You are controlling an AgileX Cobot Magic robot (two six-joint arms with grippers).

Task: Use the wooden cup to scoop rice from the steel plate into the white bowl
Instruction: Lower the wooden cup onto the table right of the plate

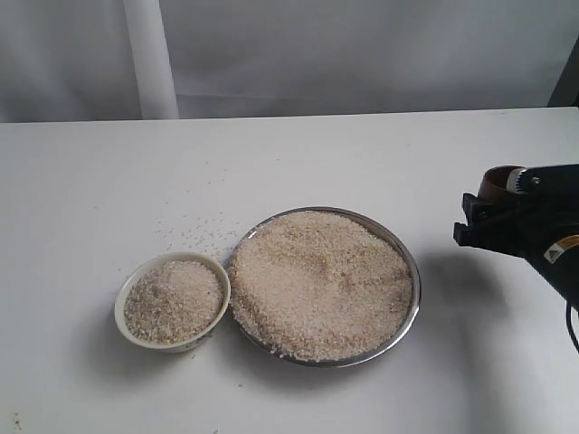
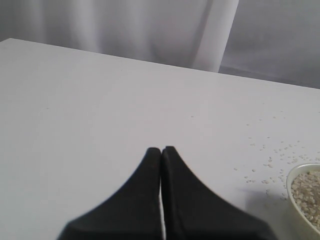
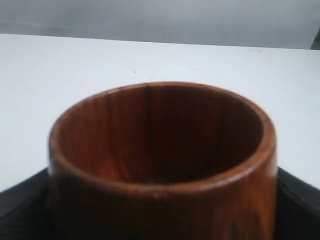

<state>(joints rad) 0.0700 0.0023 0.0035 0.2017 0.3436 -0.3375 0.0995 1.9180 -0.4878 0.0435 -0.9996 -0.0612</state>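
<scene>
clamping the wooden cup upright between the jaws of the right gripper, raised over the table, right of the steel plate and apart from it. pressing the left gripper closed on nothing, near scattered grains. showing rice heaped in the plate and filling the white bowl just left of it.

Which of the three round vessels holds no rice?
The glossy reddish-brown wooden cup in the right gripper: its visible inside is bare, while the small cream-white bowl and the wide steel plate both hold rice.
</scene>
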